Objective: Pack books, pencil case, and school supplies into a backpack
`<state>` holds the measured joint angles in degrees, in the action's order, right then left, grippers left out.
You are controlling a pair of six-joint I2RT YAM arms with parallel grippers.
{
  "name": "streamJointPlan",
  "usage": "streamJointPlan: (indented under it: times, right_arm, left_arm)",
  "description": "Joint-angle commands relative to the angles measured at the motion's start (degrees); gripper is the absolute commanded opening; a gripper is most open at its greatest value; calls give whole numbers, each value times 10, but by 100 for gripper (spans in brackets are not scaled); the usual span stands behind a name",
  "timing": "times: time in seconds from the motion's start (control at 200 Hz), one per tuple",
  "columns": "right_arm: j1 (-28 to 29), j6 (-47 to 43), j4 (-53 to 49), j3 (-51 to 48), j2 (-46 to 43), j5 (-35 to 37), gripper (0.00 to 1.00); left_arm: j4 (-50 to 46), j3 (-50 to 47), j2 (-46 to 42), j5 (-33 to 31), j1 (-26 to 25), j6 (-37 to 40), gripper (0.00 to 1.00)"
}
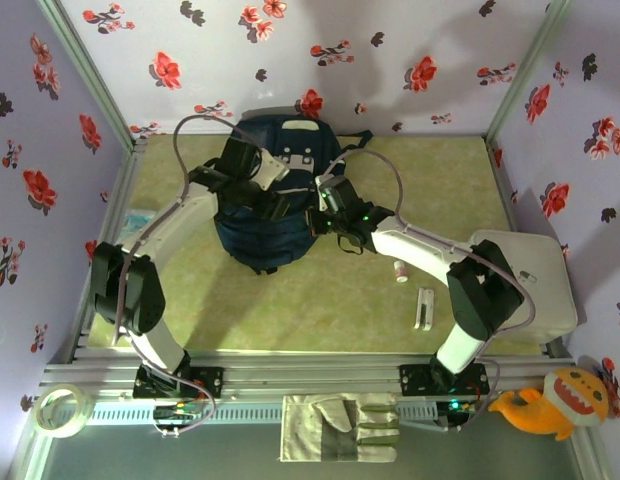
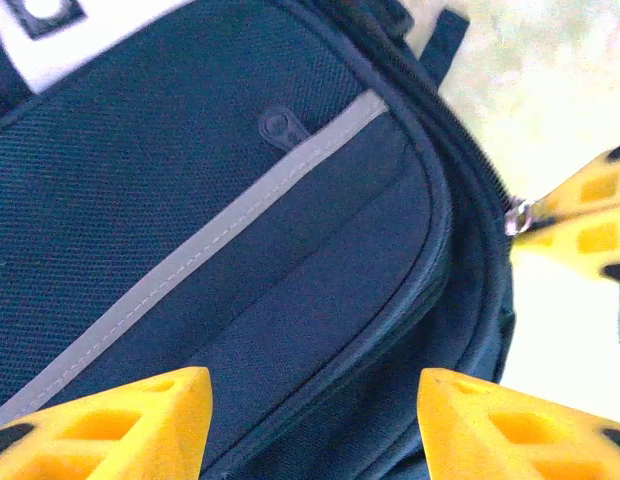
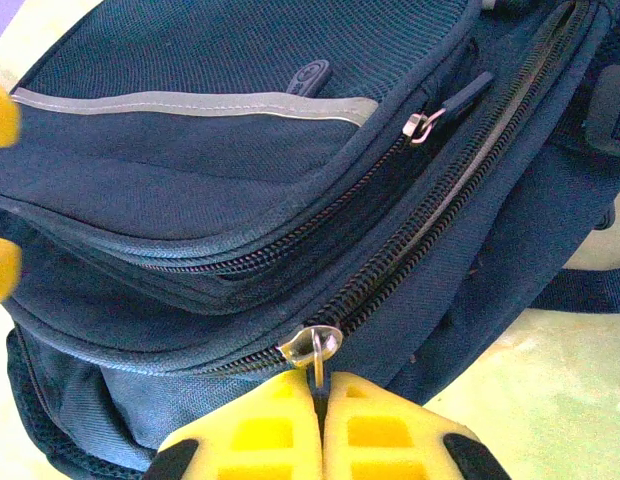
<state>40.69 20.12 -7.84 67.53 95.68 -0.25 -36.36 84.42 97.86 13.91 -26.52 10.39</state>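
Backpack (image 1: pixel 256 240) of dark navy fabric, with a thin pale stripe across its front pocket, lay flat at the far middle of the table, its long axis running from near edge to far edge. Your right gripper (image 3: pixel 321 385) was pinched tight on the small metal zipper pull (image 3: pixel 315 346) of the main compartment, on the bag's right side. From those fingers the open zipper track (image 3: pixel 460 170) ran away along the bag's edge, so I judge the pull had to travel along that line rather than across it. Your left gripper (image 2: pixel 310 400) hung over the front pocket with its yellow jaws apart and nothing between them, placed well to press the fabric down.

A slim white bar (image 1: pixel 423 308) and a tiny white tube (image 1: pixel 401 272) waited on the table toward the right edge, nearer your right arm. A pale blue packet (image 1: pixel 138 221) lay by the left edge. Nothing blocked the zipper's path.
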Motion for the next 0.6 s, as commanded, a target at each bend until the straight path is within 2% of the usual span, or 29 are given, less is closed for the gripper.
streamJointPlan:
  times: [0.0, 0.07, 0.195, 0.425, 0.595]
  right_arm:
    - [-6, 7, 32, -2, -32, -11, 0]
    - [-7, 9, 33, -4, -31, -12, 0]
    - [-8, 12, 36, -6, -32, -16, 0]
    - [-9, 16, 39, -7, -32, -25, 0]
    - [-9, 15, 39, -7, -34, -27, 0]
  left_arm:
    - [-35, 20, 17, 13, -1, 62, 56]
    - [-15, 11, 16, 40, -1, 74, 56]
    - [17, -6, 20, 39, -1, 100, 56]
    - [-10, 34, 62, 28, -1, 153, 50]
    - [-39, 66, 95, 27, -1, 190, 50]
